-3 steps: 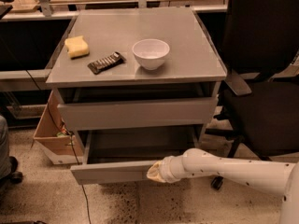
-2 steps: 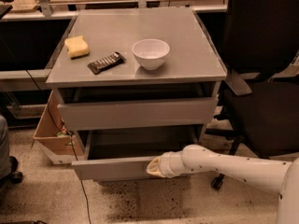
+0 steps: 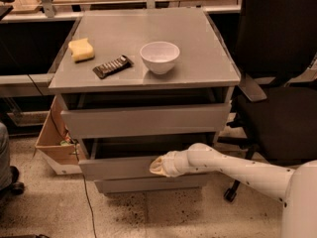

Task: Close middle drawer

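Beneath the worktop [image 3: 198, 43], the middle drawer [image 3: 119, 166] stands further in than a second ago yet still juts proud of the lowest drawer front [image 3: 148, 184], the gripper [image 3: 157, 165] pressed to its face, fingers together, so closing is judged only partly complete.

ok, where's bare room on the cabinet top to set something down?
Cabinet top: bare across the back, behind the sponge and bowl, and right of the bowl. Crowded front-left: sponge, snack bar, bowl. Gripper low, at the middle drawer front.

Tool [image 3: 157, 165] (glossy pale plastic) against matt grey middle drawer [image 3: 116, 167] front.
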Robot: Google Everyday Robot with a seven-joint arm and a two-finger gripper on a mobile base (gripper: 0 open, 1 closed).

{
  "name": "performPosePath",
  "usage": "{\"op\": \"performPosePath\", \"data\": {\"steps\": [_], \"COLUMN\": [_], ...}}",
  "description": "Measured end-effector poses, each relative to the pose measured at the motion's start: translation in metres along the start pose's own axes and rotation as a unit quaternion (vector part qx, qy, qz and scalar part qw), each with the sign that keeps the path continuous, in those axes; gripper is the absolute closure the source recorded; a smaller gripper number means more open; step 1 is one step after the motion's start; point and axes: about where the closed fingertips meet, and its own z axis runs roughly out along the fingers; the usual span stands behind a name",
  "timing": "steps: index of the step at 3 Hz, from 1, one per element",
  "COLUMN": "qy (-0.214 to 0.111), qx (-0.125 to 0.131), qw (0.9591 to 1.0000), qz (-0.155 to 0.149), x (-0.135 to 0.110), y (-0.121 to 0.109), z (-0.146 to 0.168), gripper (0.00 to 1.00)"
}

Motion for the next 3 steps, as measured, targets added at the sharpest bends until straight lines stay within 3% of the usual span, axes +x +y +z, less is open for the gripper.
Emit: {"op": "performPosePath", "data": {"steps": [2,3], "qy": [-0.056,-0.056], "qx": [-0.001,-0.001], "qw": [0.9967,0.9967], "qz": [-0.059,-0.059], "x": [-0.034,-0.034], "y": [-0.038,-0.038], "z": [0.044,0.044], "gripper": [1.0,1.0]}}
